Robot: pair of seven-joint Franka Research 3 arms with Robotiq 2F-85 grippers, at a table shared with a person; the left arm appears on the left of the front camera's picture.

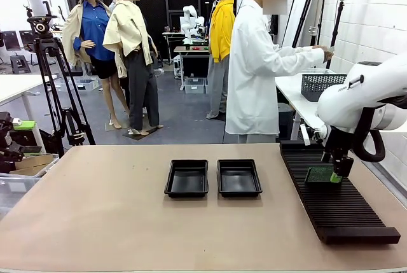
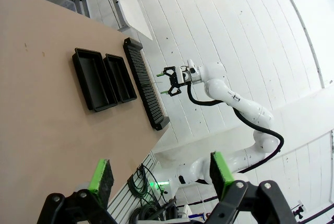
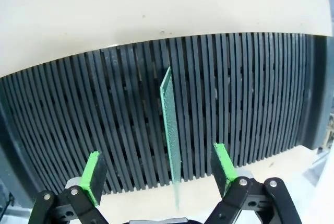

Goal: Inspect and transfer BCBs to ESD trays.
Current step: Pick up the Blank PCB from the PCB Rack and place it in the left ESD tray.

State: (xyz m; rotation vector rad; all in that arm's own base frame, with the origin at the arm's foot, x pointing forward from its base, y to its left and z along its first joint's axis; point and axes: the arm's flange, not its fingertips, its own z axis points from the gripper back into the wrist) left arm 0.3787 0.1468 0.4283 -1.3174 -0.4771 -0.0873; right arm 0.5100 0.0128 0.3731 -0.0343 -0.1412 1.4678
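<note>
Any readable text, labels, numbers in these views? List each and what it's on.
None readable.
BCB, standing edge-on in the rack: fine green pattern, no legible print.
ESD trays: plain black, no marking.
Right arm: small dark marks, too small to read.

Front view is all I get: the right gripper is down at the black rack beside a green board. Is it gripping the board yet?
Observer: No. In the right wrist view the BCB stands on edge in a slot of the rack, between the open fingers of the right gripper, clear of both pads.
Operator: And what is the left gripper doing?
Observer: In the left wrist view the left gripper is open and holds nothing, well back from the two ESD trays on the table.
</note>
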